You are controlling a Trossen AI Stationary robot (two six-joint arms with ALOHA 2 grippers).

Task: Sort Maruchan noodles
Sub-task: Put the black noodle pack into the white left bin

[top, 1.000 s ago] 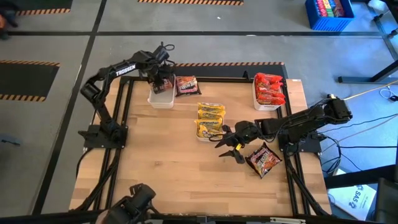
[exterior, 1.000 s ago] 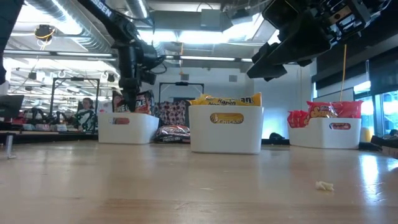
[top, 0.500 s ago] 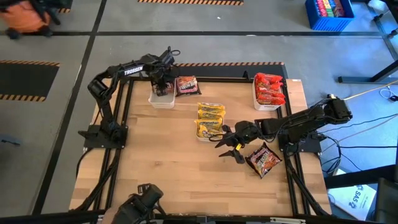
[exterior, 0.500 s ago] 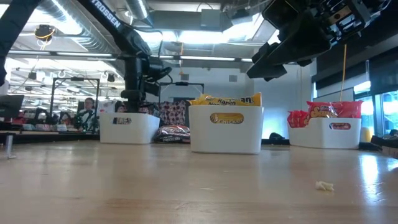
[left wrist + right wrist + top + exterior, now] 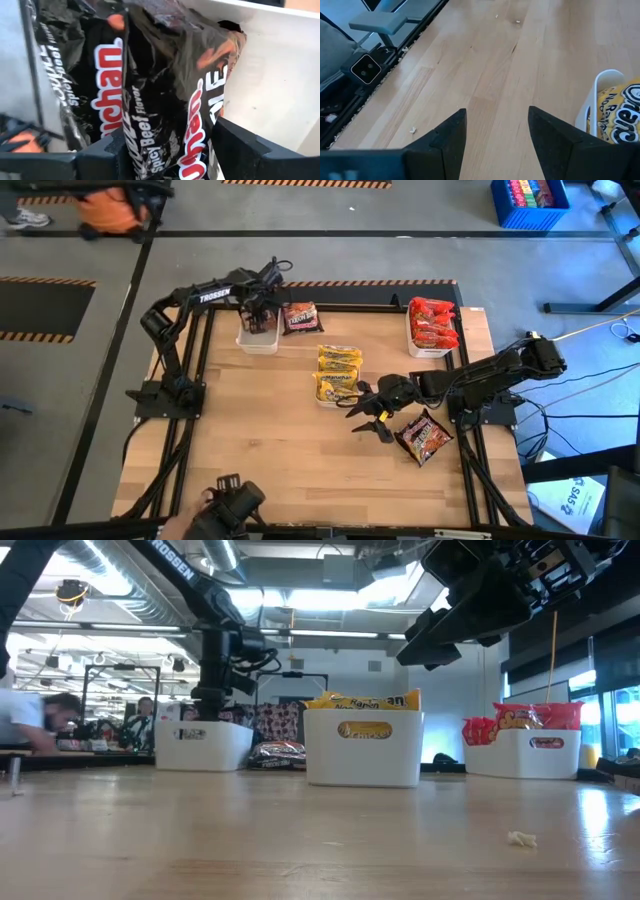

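Note:
My left gripper (image 5: 258, 320) reaches down into the far-left white tray (image 5: 256, 342). A dark Maruchan packet (image 5: 170, 100) stands between its fingers, with another dark packet (image 5: 75, 75) beside it in the tray. One more dark packet (image 5: 300, 317) lies flat on the table right of that tray. Yellow packets (image 5: 338, 372) fill the middle tray, and red ones (image 5: 433, 325) the far-right tray. My right gripper (image 5: 368, 418) hovers open above the table's middle-right, near a dark packet (image 5: 425, 437) that lies on the table. My left gripper's fingers (image 5: 235, 150) stand on either side of the dark packet's lower part (image 5: 165, 155), coming from above and pointing down. The packet stands on edge in the tray. I cannot tell whether the fingers touch it.
The three white trays (image 5: 205, 745), (image 5: 363, 750), (image 5: 525, 752) stand along the table's far half. The near half of the wooden table (image 5: 280, 460) is mostly bare wood with a small crumb (image 5: 520, 837), and a dark packet on its right side. A person (image 5: 30, 720) moves beyond the table on the left.
My left gripper has sunk into the far-left tray and turned a little about its own axis. The dark packet, which stood above the tray's rim a second ago, has gone down inside the tray with it.

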